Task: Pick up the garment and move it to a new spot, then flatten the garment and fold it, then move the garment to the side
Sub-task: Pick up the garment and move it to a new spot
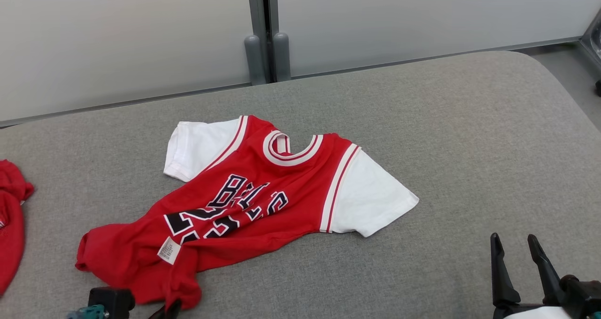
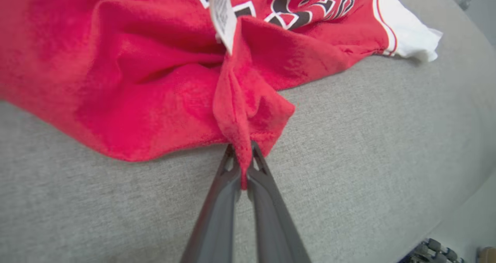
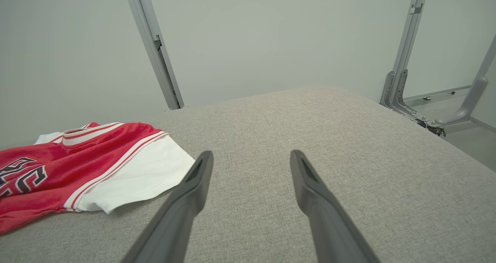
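The garment [image 1: 263,201], a red jersey-style tee with white short sleeves and a red-and-white striped ribbed collar, lies rumpled on the grey woven cushion [image 1: 469,145], left of centre. Black block letters edged in white cross its chest; a "B" reads clearly, the rest is broken by folds. A small white care label [image 1: 169,251] sticks out at the hem (its print is too fine to read). The knit looks soft and slightly fuzzy. The left gripper [image 2: 243,151] reaches in low along the cushion, its dark fingers pinched together on a bunched corner of the red hem. The right gripper [image 3: 251,156] hovers over bare cushion near the white sleeve, fingers spread wide, holding nothing. Another red cloth [image 1: 9,225] lies at the cushion's left edge.
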Motion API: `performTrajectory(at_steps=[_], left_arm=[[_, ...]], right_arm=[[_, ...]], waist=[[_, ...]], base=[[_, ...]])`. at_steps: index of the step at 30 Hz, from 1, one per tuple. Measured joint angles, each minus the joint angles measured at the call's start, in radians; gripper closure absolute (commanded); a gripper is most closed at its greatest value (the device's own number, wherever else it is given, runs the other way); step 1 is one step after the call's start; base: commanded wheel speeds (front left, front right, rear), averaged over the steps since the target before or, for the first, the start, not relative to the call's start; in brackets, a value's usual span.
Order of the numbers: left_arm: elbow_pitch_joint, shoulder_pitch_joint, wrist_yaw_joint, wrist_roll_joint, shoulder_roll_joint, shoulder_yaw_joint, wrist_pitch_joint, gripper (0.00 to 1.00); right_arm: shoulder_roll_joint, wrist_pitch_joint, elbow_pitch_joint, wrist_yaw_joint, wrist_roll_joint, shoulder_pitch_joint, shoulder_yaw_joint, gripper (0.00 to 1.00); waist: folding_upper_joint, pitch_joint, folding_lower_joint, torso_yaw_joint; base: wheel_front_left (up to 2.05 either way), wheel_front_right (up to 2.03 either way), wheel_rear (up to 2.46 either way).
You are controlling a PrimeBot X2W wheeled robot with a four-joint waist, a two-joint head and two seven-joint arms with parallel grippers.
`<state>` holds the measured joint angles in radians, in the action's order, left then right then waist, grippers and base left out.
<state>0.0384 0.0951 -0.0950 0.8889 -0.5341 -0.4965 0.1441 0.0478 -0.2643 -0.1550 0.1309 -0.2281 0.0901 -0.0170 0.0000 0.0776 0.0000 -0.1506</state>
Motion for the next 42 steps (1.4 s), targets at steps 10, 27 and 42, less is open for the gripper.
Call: performTrajectory(at_steps=[10,27,42], left_arm=[[-0.2,-0.002,-0.145,-0.308,-0.143,-0.197,0.222,1.0],[-0.016,0.092,-0.17,-0.234,0.108,-0.129,-0.183,0.0],[0.04,0.088,-0.133,-0.357,0.161,0.179,-0.406,0.0]], right_arm=[[0.0,0.0,-0.008,0.0,-0.001,0.01,-0.002,0.0],[0.0,0.0,-0.016,0.0,0.009,0.058,-0.011,0.0],[0.003,0.0,0.029,0.0,0.063,0.04,-0.002,0.0]], waist=[[0.0,-0.033,0.0,0.047],[0.0,-0.115,0.0,0.126],[0.0,-0.188,0.0,0.177]], base=[[0.0,0.0,0.0],[0.0,0.0,0.0],[0.0,0.0,0.0]])
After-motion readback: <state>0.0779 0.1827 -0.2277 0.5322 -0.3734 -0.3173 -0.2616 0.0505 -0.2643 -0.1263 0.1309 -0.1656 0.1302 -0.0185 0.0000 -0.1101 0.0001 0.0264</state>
